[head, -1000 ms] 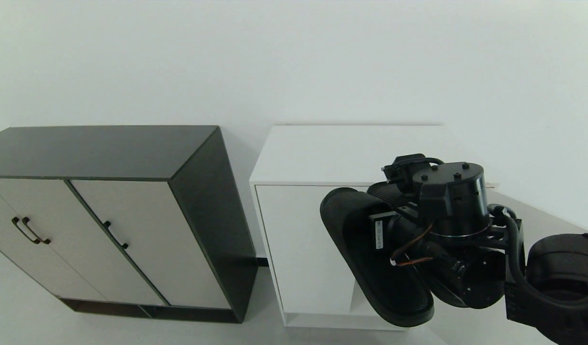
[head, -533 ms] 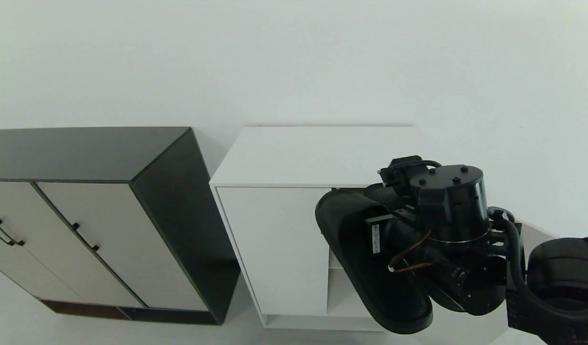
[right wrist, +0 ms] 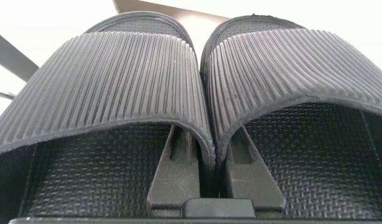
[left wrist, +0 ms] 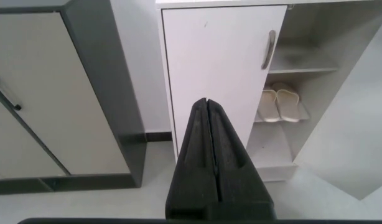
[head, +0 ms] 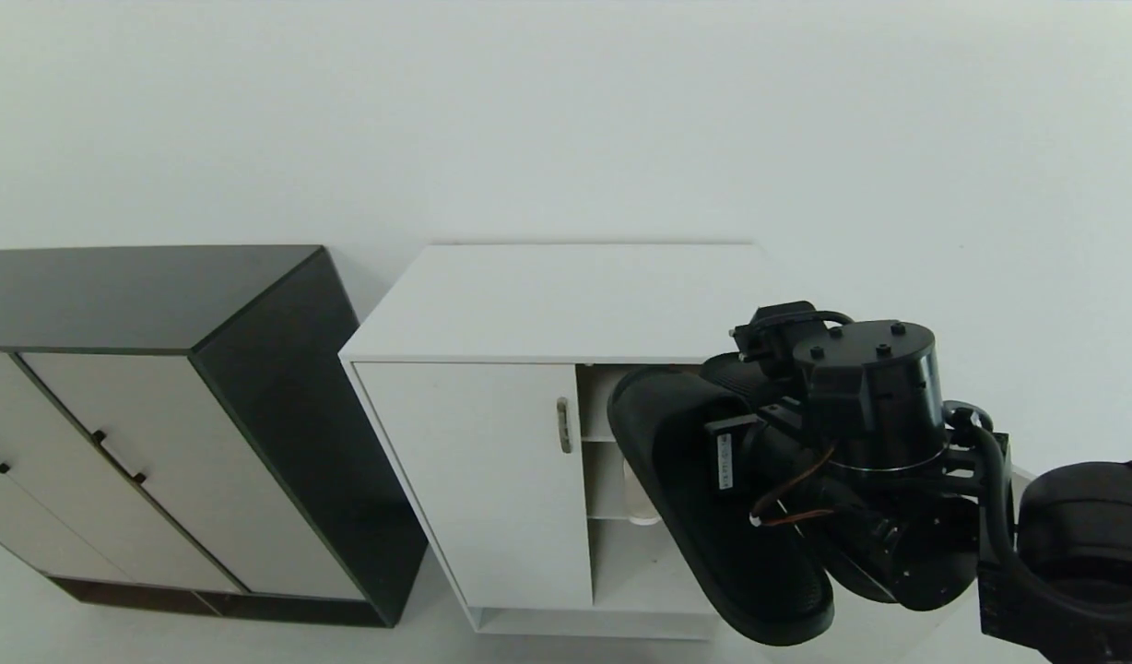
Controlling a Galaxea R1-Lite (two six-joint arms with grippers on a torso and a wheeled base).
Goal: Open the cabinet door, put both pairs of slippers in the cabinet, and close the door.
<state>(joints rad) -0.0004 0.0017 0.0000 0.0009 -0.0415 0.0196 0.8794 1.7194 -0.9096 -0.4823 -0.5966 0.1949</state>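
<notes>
The white cabinet [head: 548, 304] has its left door [head: 474, 480] closed, and the right half stands open onto shelves. A pair of white slippers [left wrist: 283, 104] lies on a lower shelf inside. My right gripper [right wrist: 209, 171] is shut on a pair of black ribbed slippers [head: 713, 516], held in the air in front of the open half. One finger sits under each strap, pinching the two inner walls together. My left gripper [left wrist: 206, 109] is shut and empty. It hangs in front of the closed door, below the handle [left wrist: 268, 50].
A dark cabinet [head: 280, 443] with pale doors stands close to the left of the white one, both against a plain wall. The swung-out right door [left wrist: 359, 130] juts toward me. Pale floor lies in front of both cabinets.
The head camera has swung right, so both cabinets slid left in the picture and the open half with its shelves came into view. The right arm with the black slippers kept its place in the picture.
</notes>
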